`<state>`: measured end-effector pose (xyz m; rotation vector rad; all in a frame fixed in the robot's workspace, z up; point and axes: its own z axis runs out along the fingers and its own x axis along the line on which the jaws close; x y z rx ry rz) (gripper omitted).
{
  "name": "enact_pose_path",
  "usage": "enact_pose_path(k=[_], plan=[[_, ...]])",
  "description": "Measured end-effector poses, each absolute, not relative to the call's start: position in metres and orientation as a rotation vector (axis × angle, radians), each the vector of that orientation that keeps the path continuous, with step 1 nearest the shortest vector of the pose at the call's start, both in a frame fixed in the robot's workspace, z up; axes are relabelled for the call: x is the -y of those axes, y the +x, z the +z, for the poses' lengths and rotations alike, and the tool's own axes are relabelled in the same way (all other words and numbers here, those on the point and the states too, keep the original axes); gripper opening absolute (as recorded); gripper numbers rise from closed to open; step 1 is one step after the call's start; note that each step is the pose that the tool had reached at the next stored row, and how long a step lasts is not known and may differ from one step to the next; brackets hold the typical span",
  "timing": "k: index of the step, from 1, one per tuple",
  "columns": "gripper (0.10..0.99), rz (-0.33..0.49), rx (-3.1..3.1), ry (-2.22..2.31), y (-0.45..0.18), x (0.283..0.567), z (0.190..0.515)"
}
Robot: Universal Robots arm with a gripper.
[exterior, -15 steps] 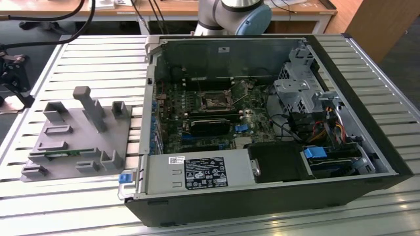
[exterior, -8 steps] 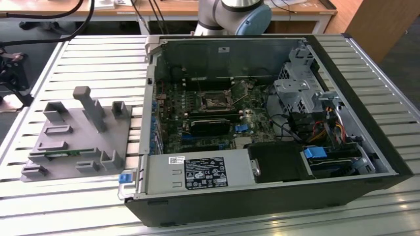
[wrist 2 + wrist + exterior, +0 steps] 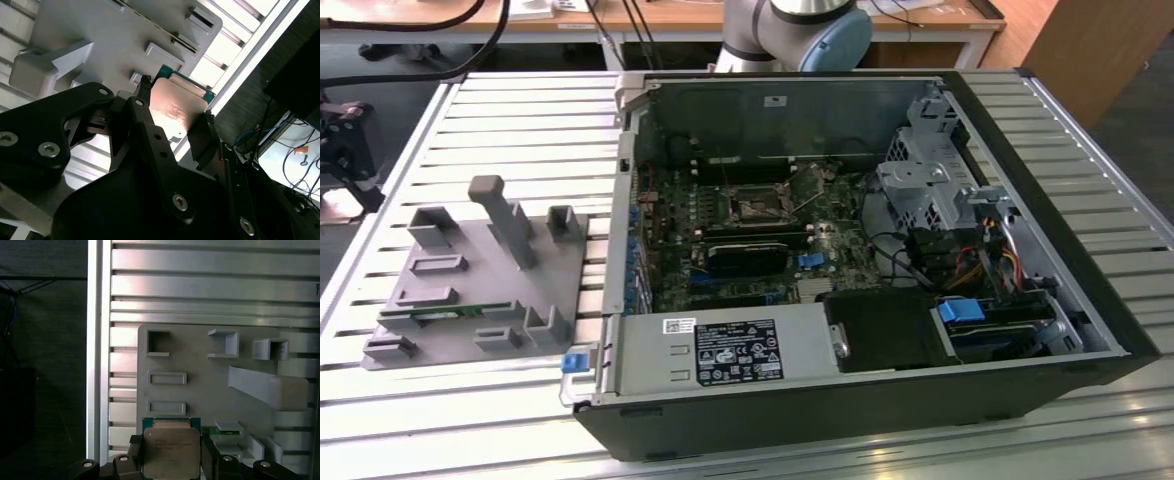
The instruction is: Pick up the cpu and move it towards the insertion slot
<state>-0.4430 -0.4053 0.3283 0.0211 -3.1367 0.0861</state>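
Note:
The cpu (image 3: 171, 452), a flat square chip with a silvery top and a green rim, sits between the two black fingers of my gripper (image 3: 171, 462). In the second wrist view the cpu (image 3: 175, 107) has one fingertip at each of two opposite edges, and the gripper (image 3: 177, 99) is shut on it. It hangs over the near edge of a grey holder plate (image 3: 200, 385). The insertion slot (image 3: 758, 207), a dark square socket in a silvery frame, lies on the green board inside the open computer case (image 3: 854, 400).
The grey holder plate (image 3: 474, 280) with upright posts and pockets lies on the slatted metal table (image 3: 520, 130) at the exterior view's left of the case. A green memory stick (image 3: 220, 430) rests in the plate. Cables, a drive cage and a silvery power supply crowd the case.

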Motion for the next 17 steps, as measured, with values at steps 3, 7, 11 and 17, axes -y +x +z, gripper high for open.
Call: enact_pose_path(k=[3, 7, 11, 17], plan=[[0.545, 0.086, 3.137, 0.021, -0.443, 0.405, 0.330], [0.545, 0.086, 3.137, 0.021, -0.443, 0.405, 0.333], [0.545, 0.086, 3.137, 0.021, -0.443, 0.405, 0.336], [0.545, 0.086, 3.137, 0.021, -0.443, 0.405, 0.342]])
